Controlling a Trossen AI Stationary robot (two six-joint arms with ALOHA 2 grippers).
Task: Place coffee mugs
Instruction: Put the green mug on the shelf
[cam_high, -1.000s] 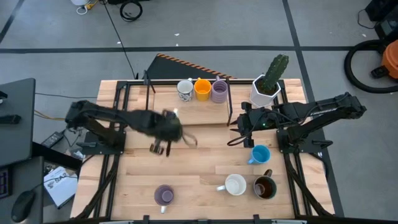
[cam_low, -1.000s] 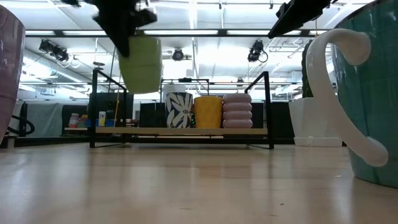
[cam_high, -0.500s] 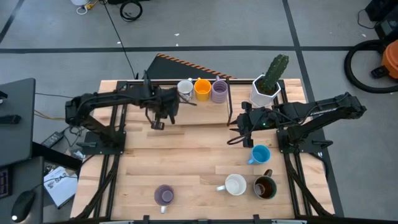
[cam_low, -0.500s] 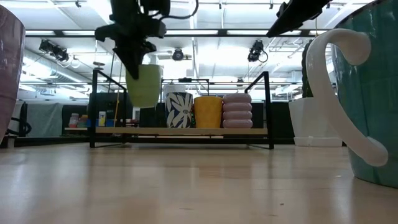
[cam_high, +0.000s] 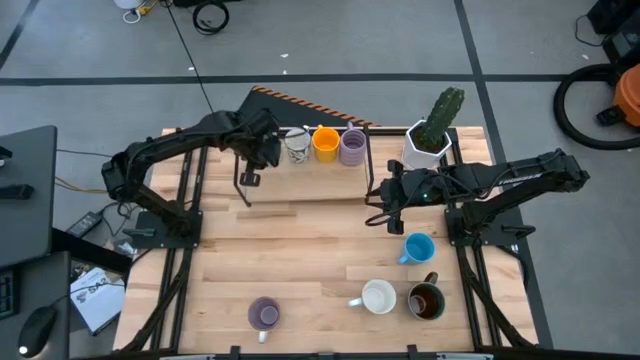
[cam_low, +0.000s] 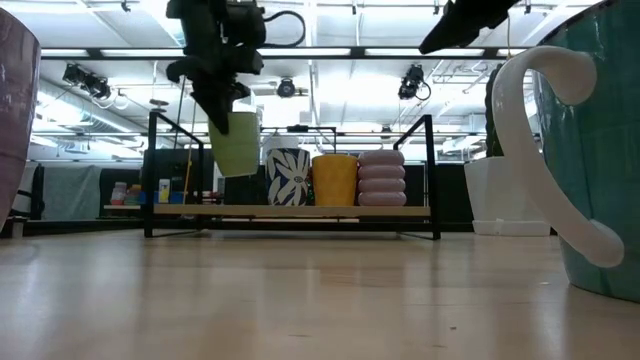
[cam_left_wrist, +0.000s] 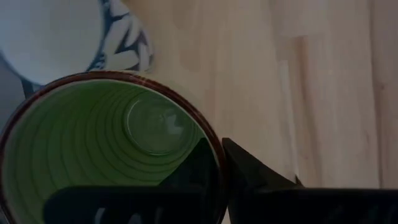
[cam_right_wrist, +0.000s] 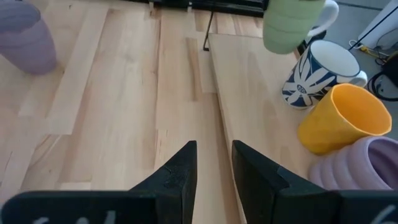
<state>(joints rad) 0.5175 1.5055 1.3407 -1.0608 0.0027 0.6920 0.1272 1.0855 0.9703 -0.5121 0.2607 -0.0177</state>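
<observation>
My left gripper (cam_high: 264, 152) is over the left end of the low rack (cam_high: 300, 195) at the table's far side and is shut on the green mug (cam_low: 236, 141). The green mug (cam_right_wrist: 291, 23) hangs beside the white patterned mug (cam_high: 297, 145). That mug, the orange mug (cam_high: 325, 143) and a lavender mug (cam_high: 352, 146) stand in a row on the rack's shelf. The blue mug (cam_high: 418, 248), a white mug (cam_high: 378, 297), the dark brown mug (cam_high: 427, 301) and a second lavender mug (cam_high: 263, 314) stand on the table. My right gripper (cam_right_wrist: 214, 168) is open and holds nothing, right of the rack. My left gripper holds the green mug by its rim (cam_left_wrist: 214, 144), one finger (cam_left_wrist: 193, 174) inside the cup and the other (cam_left_wrist: 258, 177) outside. The fingers come from above, pointing down. The mug hangs below them, mouth up and slightly tilted, lifted clear above the rack's shelf.
A white faceted pot with a cactus (cam_high: 430, 138) stands at the far right corner, behind my right arm. The rack's black metal frame (cam_low: 152, 170) has uprights at both ends. The bare wooden table top (cam_high: 300, 255) lies between the rack and the near mugs.
My left gripper has carried the green mug from the middle of the table's left half toward the far edge, to the rack's left end beside the white patterned mug. The mug has stayed lifted in the hold. My right arm has kept still.
</observation>
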